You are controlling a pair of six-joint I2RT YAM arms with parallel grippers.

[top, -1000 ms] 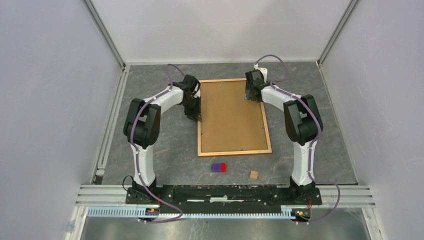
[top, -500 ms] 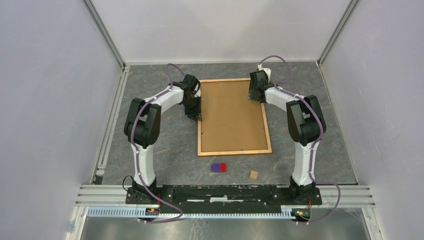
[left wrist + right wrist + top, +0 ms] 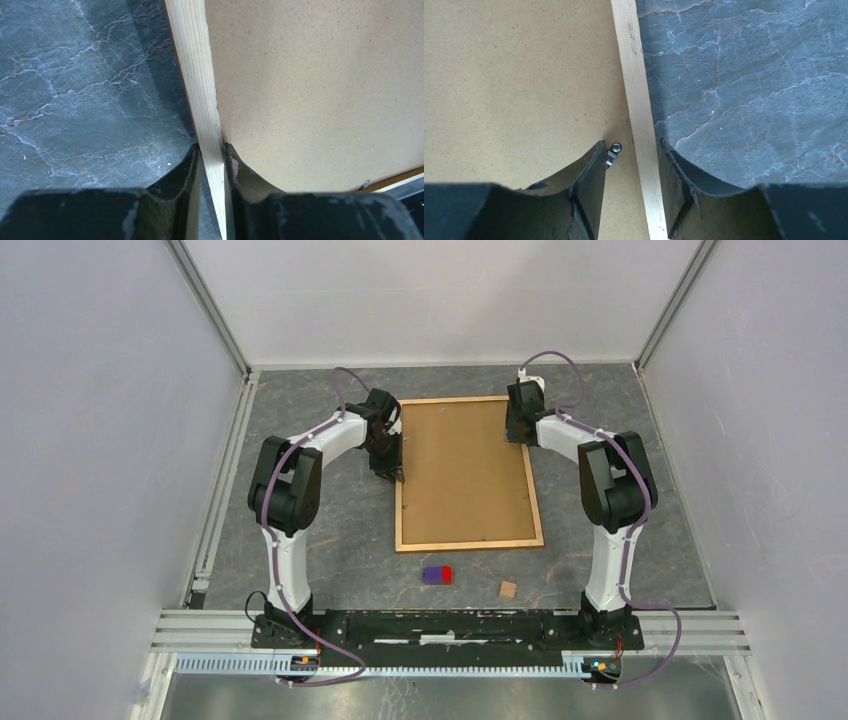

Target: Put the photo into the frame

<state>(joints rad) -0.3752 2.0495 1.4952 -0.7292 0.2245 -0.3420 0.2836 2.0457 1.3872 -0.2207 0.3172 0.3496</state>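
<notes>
The frame (image 3: 470, 543) of light wood lies flat on the dark marble table with a plain brown backing board (image 3: 462, 470) filling it. The photo is hidden. My left gripper (image 3: 393, 476) is shut on the frame's left rail (image 3: 197, 75), one finger on each side of it (image 3: 211, 150). My right gripper (image 3: 517, 435) stands open astride the right rail (image 3: 636, 85) near the far corner (image 3: 631, 147). Its outer finger is against the rail. Its inner finger rests on the board (image 3: 519, 80) beside a small metal clip (image 3: 613, 152), with a gap to the rail.
A small purple and red object (image 3: 437, 574) and a small wooden block (image 3: 508, 589) lie on the table in front of the frame. Pale walls enclose the table on three sides.
My right gripper has shifted a little to the right over the frame's right rail and its jaws have narrowed. The left arm has not moved.
</notes>
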